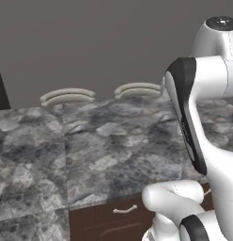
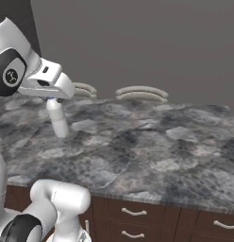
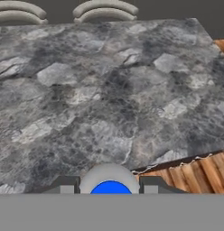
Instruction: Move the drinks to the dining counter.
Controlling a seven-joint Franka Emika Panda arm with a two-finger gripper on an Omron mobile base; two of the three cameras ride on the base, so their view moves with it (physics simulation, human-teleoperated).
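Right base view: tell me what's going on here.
The white arm's gripper is shut on the blue-capped bottle, holding it by the top, upright at the near left part of the dining counter. Whether the bottle's base touches the stone cannot be told. The tops of two stools show past the far edge. In the hand view the blue cap sits between the fingertips.
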